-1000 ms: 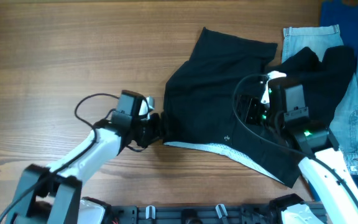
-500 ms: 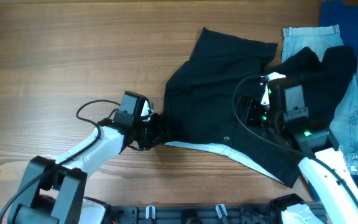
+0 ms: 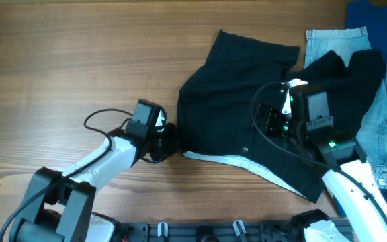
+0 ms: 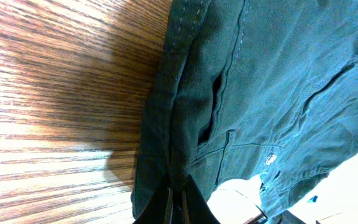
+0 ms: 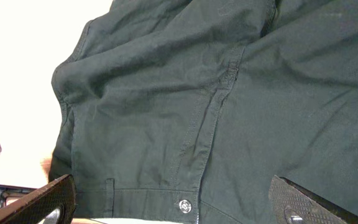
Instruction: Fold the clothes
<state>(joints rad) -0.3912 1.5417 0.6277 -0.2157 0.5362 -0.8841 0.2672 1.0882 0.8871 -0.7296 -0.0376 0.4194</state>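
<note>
The left gripper [image 3: 170,142] is found shifted since a second ago: it has been carried a little toward the black shorts [image 3: 247,107] and down the wooden table [image 3: 79,54]. No shift is noted in the right arm. The shorts' outline is largely unchanged, though the white-lined waistband edge just ahead of the left gripper looks slightly dragged.

- Left gripper: in its wrist view the jaws are seen closed narrowly, with a fold of the waistband corner pinched between them. Cloth runs up and away ahead of the fingers; bare wood lies to their side.
- Right gripper [image 5: 176,205]: the jaws are held wide apart and nothing is grasped. The shorts' front, with a seam and a metal button [image 5: 183,205], lies directly below and between the fingers. Contact with the cloth cannot be told.
- The shorts are spread flat but rumpled between the two grippers, one leg lying over the pale blue denim garment [image 3: 381,134] beyond the right gripper. A bright blue cloth [image 3: 375,13] lies farther off still.

The corner grasp is judged to be secured, so the fold is at its start; a second hold by the right gripper is probably not needed before anything is lifted.
</note>
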